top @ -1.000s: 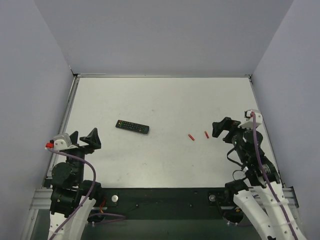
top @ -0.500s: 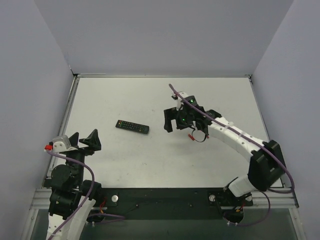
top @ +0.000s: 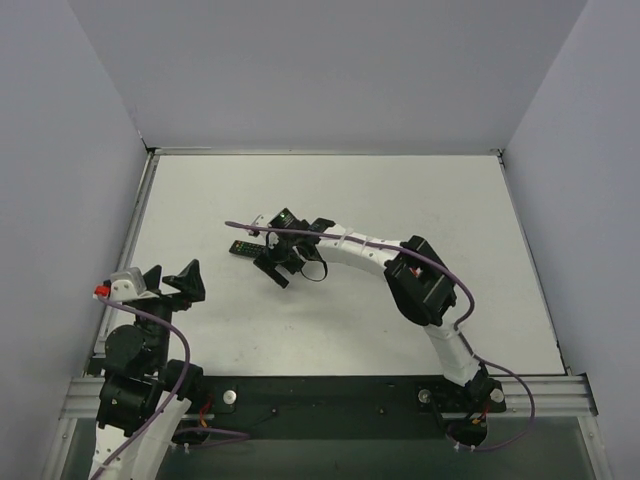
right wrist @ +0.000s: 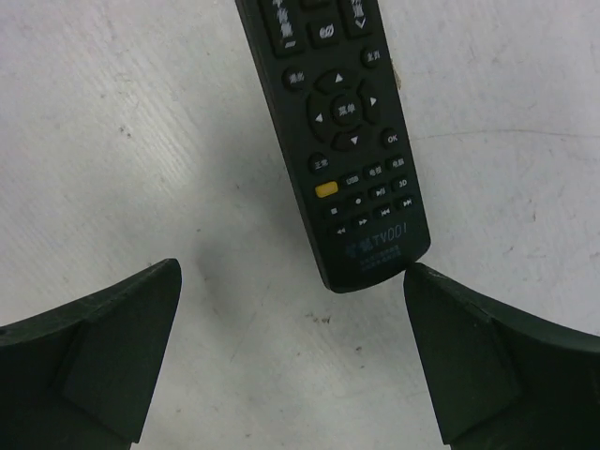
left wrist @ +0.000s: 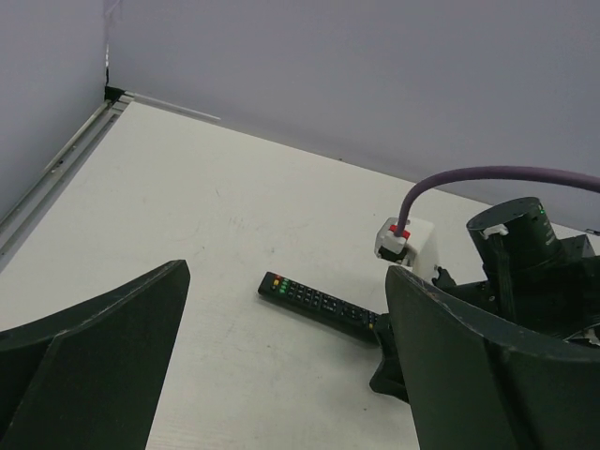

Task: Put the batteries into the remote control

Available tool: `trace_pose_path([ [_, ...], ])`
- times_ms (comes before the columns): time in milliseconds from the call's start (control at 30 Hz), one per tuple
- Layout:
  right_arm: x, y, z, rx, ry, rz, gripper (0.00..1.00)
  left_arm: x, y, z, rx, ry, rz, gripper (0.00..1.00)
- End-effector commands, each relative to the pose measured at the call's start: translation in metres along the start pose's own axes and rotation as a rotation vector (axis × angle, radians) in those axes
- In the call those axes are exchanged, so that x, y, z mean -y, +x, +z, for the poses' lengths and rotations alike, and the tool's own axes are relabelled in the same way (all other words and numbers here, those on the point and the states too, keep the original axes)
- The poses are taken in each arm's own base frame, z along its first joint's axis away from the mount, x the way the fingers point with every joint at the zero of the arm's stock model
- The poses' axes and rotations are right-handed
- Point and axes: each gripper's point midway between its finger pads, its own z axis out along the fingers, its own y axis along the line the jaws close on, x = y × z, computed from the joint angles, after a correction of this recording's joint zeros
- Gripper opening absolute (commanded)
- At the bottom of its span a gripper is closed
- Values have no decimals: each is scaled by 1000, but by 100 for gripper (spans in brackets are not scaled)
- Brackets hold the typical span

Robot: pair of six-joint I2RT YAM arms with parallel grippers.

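The black remote control [top: 245, 248] lies buttons up at the centre left of the table. It also shows in the left wrist view [left wrist: 319, 302] and the right wrist view [right wrist: 342, 141]. My right gripper [top: 275, 262] is open, low over the remote's right end. In the right wrist view [right wrist: 292, 272] that end lies between the fingers, close to the right fingertip [right wrist: 422, 281]. My left gripper [top: 170, 280] is open and empty near the front left edge, its wrist view [left wrist: 287, 272] facing the remote. The red batteries are hidden, with my right arm stretched across the table.
My right arm [top: 415, 280] stretches across the table's middle, its purple cable [top: 440, 270] looping over it. Grey walls close the table on the left, back and right. A metal rail [top: 330, 390] runs along the near edge.
My right arm swung from the right side leftward across the table, past the batteries, and now has its open gripper at the remote. The left arm has barely moved.
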Motion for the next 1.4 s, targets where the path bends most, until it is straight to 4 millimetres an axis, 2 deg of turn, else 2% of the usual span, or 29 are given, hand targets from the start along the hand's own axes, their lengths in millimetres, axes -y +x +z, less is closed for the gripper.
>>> trace_pose_path([
  [0,19,-1,7,-43,50,-69,100,5,-15,0,29,8,-8,97],
  [133,18,0,25,-60,31,-76,100,6,-14,2,22,14,-5,97],
  [333,18,2,42,-71,12,-73,99,7,-9,4,2,13,4,97],
  [467,15,1,50,-66,-32,-62,88,8,-7,6,-10,16,9,97],
  [567,7,5,52,-75,-70,-59,67,10,-5,8,-20,24,13,97],
  [600,4,8,51,-81,-86,-55,56,10,-4,9,-24,24,14,97],
  [667,0,9,46,-78,-104,-39,43,11,-2,10,-32,29,18,97],
  [700,-3,9,43,-76,-120,-26,30,12,-1,10,-38,33,19,97],
  [800,-9,9,28,-50,-156,42,10,15,2,11,-49,48,18,97],
  [867,-19,16,11,-23,-217,103,6,18,2,11,-51,65,17,97],
  [900,-20,5,6,37,-228,157,3,21,3,11,-55,82,16,97],
  [933,-25,14,-8,52,-271,208,2,24,3,11,-54,95,11,97],
  [967,-26,12,-16,82,-290,248,1,26,3,11,-56,109,6,97],
  [1000,-25,-3,-23,169,-313,269,0,33,3,10,-62,143,-10,97],
  [1033,-21,-12,-43,222,-330,350,0,37,3,11,-56,163,-22,97],
  [1067,-28,1,-47,216,-377,389,0,42,3,11,-56,186,-35,97],
  [1100,-28,-7,-55,275,-402,408,0,48,5,10,-61,213,-67,97],
  [1133,-24,-16,-73,321,-419,463,0,58,8,9,-65,271,-87,97],
  [1200,-32,-13,-87,368,-488,503,0,71,15,9,-80,334,-157,97],
  [1233,-33,-21,-104,420,-511,508,0,86,10,6,-60,419,-185,97],
  [1267,-34,-31,-115,472,-543,542,0,89,24,8,-82,443,-203,97],
  [1300,-40,-27,-128,490,-583,545,0,95,25,8,-84,474,-248,97],
  [1333,-45,-28,-133,502,-607,556,0,103,18,7,-46,522,-277,97],
  [1367,-48,-34,-143,535,-638,567,0,107,29,7,-68,548,-300,97],
])
